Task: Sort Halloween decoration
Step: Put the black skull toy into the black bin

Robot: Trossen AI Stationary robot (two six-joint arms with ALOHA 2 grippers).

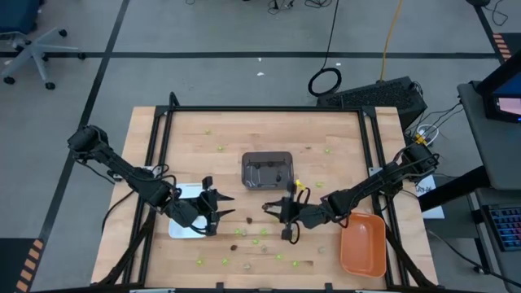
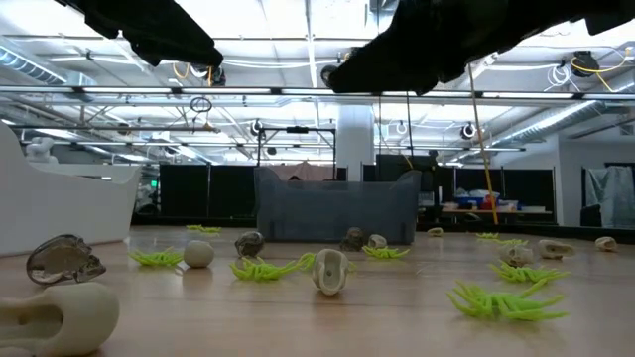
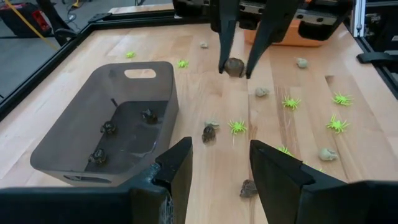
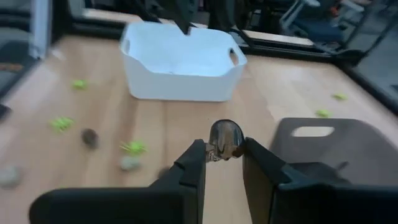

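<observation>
Right gripper pinches a dark trinket near table centre

Right gripper (image 4: 224, 163) holds its two fingers closed on a dark brown-black trinket (image 4: 225, 138), lifted clear of the wooden table (image 1: 342, 138). Seen from above, this gripper (image 1: 275, 210) sits just below table centre, at about 6 o'clock from the dark grey tray (image 1: 266, 170). The left wrist view shows the same trinket (image 3: 234, 67) pinched between the fingertips.

Left gripper (image 1: 218, 210) hangs at about 9 o'clock from the right one, fingers spread apart and holding nothing, over the edge of the white tray (image 1: 186, 230).

Lime-green spiders (image 1: 262, 241), pale tan pieces (image 1: 319, 249) and other dark pieces (image 1: 247, 220) lie scattered across the near half of the table, around 6 o'clock from both grippers. A few more green ones (image 1: 220, 147) lie farther off, toward 12 o'clock. Several dark pieces (image 3: 109, 128) rest inside the grey tray. The orange tray (image 1: 364, 246) sits at 4 o'clock.
</observation>
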